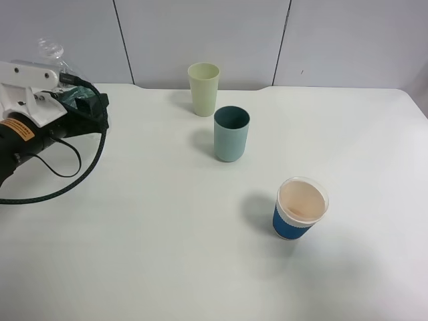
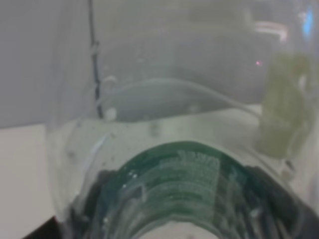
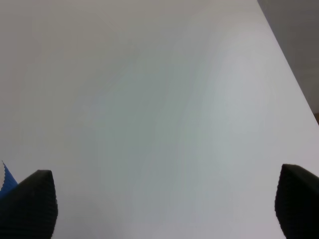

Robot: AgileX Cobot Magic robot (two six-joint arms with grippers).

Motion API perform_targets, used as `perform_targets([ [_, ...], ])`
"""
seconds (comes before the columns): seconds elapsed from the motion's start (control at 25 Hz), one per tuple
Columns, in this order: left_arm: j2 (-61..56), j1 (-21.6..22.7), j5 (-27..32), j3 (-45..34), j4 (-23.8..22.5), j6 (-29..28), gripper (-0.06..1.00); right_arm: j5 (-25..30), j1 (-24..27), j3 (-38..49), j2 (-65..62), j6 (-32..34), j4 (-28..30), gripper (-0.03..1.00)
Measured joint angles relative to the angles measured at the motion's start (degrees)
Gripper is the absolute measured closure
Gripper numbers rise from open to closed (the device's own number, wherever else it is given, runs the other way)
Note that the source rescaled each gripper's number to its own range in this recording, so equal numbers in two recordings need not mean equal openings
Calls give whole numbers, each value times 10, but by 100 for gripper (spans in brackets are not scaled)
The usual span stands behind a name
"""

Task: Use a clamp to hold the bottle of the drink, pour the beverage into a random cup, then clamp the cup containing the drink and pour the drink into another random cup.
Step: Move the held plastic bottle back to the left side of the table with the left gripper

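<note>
Left wrist shows a clear, dark-green-labelled bottle (image 2: 169, 149) up close.

We see a white bench (image 1: 134, 267) filling most of the frame. Across the top runs a pale grey panelled wall (image 1: 200, 33), split by dark seams (image 1: 123, 40). The light is soft and even.

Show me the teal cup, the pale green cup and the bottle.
teal cup (image 1: 231, 144), high view, outer wall.
pale green cup (image 1: 203, 97), high view, outer wall.
bottle (image 2: 177, 174), left wrist view, green label.
</note>
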State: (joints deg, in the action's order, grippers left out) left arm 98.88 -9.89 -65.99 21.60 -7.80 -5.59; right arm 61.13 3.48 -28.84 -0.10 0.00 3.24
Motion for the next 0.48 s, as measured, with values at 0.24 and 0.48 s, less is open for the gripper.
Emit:
perform_targets([
  [0.24,57,5,-4,1,-19,33,87,0,0,0,0,0,0,18],
  [0.48,107,5,-29,1,-48,67,87,0,0,0,0,0,0,18],
])
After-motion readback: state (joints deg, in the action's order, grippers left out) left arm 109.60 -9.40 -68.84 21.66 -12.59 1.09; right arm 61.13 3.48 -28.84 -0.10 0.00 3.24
